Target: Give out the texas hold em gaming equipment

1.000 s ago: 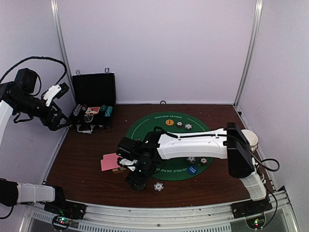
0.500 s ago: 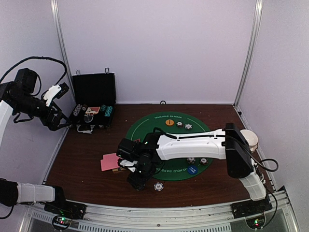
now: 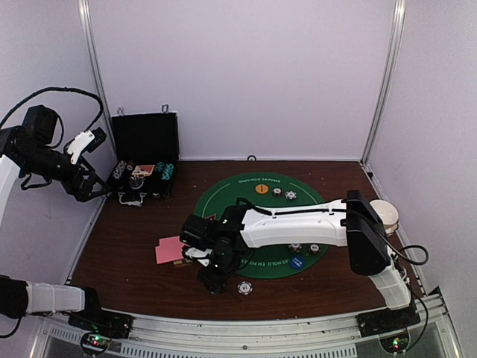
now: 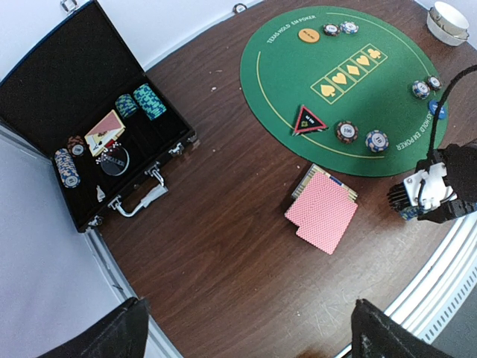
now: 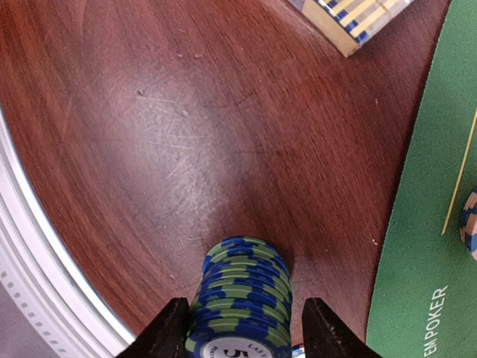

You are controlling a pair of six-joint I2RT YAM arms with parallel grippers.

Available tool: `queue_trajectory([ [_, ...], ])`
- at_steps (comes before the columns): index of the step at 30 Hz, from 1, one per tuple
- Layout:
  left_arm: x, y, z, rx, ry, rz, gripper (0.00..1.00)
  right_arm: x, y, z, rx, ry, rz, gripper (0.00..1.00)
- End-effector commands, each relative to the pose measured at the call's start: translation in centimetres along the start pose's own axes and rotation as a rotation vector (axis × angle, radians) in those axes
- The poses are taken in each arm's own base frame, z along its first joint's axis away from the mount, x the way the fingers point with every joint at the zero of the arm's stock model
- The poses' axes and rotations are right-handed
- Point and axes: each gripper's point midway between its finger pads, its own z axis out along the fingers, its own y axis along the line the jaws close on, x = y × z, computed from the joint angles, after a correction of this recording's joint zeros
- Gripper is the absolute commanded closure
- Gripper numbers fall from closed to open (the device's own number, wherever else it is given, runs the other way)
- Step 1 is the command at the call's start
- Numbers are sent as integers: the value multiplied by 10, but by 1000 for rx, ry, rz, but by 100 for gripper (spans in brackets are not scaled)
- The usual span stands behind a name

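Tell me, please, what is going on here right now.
The right hand is down near the table's front edge, its fingers either side of a blue-green chip stack; whether it grips yet is unclear. The left hand hangs open, high near the case. Cards lie beside the mat, which already holds several chips.

- dark wood counter (image 3: 127, 231), metal rail along near edge
- round green mat (image 4: 298, 74), centre-right
- open black case (image 3: 144, 142), far-left corner
- pink-backed cards (image 4: 322, 211) just left of mat, partly over card box (image 4: 304, 181)
- white bowl (image 3: 385, 212), right edge
- blue-green chip stack (image 5: 242, 298) on bare wood just off mat
- lone chip (image 3: 244, 287), near front edge
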Motion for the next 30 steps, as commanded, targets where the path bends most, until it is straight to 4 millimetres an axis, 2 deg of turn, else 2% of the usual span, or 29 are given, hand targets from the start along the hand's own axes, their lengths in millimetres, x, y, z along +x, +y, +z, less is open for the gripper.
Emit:
queue_trajectory([
  [1,-3,-1,-6,-7,-23,18,3,-5,3,-5,7,-16,-10,50],
  [11,-3,-2,-6,-6,-26,19,2,-8,7,-21,0,-28,-26,52],
  [15,-3,-2,-6,-7,-26,21,2,-10,9,-30,5,-33,-32,59],
  [19,-3,-2,-7,-9,-26,23,2,-13,7,-42,22,-51,-35,73],
  [20,-3,-3,-7,-8,-26,23,2,-12,6,-42,25,-50,-37,71],
  [21,-3,-2,-6,-5,-26,22,2,-11,6,-42,28,-44,-40,64],
  [23,-3,-3,-6,-3,-29,22,2,-6,1,-35,51,-10,-40,39],
  [25,-3,-4,-7,-3,-30,22,2,0,-1,-27,64,19,-38,24],
  [30,-3,-3,-7,-6,-29,25,2,3,0,-17,47,25,-35,21],
])
